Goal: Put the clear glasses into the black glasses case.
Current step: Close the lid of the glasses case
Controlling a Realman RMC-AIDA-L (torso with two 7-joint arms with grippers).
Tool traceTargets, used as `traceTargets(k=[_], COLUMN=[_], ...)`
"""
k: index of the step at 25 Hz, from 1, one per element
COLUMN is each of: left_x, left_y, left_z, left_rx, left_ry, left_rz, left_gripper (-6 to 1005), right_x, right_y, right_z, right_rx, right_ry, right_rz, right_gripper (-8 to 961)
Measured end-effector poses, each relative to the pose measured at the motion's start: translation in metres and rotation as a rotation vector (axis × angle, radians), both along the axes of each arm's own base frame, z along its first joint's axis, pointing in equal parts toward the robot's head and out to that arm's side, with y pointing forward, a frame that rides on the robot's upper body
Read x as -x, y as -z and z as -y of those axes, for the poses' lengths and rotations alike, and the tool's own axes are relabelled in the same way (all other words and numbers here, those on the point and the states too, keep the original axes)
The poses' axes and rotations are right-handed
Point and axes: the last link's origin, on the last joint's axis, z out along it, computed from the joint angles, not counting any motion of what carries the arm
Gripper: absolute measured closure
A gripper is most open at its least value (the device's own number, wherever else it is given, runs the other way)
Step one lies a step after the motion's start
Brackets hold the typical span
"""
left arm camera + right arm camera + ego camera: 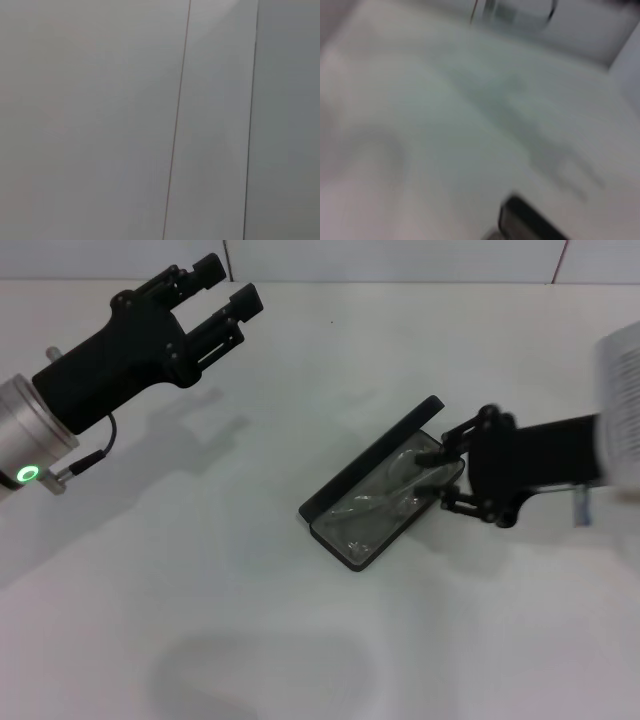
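Clear glasses in black glasses case; wrist views miss them.

The black glasses case is matte black on its rim and raised lid, with a paler grey lining inside. The clear glasses in it are colourless and see-through, catching pale whitish glints over the grey. The desk is plain white with no pattern, crossed by soft grey shadows. The left claw is black, on a black arm that ends in a silver-grey metal cuff with a small glowing green ring. The right claw is black too, with a blurred whitish sleeve behind it. The wall is light grey with thin dark seams
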Motion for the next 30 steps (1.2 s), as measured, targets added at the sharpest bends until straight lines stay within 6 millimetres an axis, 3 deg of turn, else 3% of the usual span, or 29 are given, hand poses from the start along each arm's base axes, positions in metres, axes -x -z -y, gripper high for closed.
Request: traceTargets(k=[3,7,11,16,22,30], left_x=[-0.001,0.001,0.001,-0.003,-0.002,-0.005], left_y=[0.003,0.013,0.028,0.037,0.036,0.036], left_z=[-0.001,-0.001,-0.002,0.002,0.002,-0.001], left_rx=[0.01,0.05,0.106,0.154,0.154,0.153], left_ry=[-0.005,-0.021,-0.035,-0.004,-0.004,0.005], left_rz=[-0.001,-0.023,-0.074,-0.107,-0.111,-0.111], left_gripper=[401,401,401,401,401,401], right_x=[-0.013,-0.041,-0.061,-0.064,-0.04,0.025], right_y=[-0.025,-0.043,-0.045,-0.04,-0.039,-0.012], right_z=[0.003,-0.007,-0.026,-0.037,-0.047,-0.045], right_rx=[0.031,-0.048,-0.162,-0.192,-0.143,0.056], right_ry=[0.032,0.135,0.24,0.248,0.145,-0.034], right_rz=[-0.148,-0.328,-0.435,-0.364,-0.205,0.048], right_gripper=[679,677,675,672,669,381])
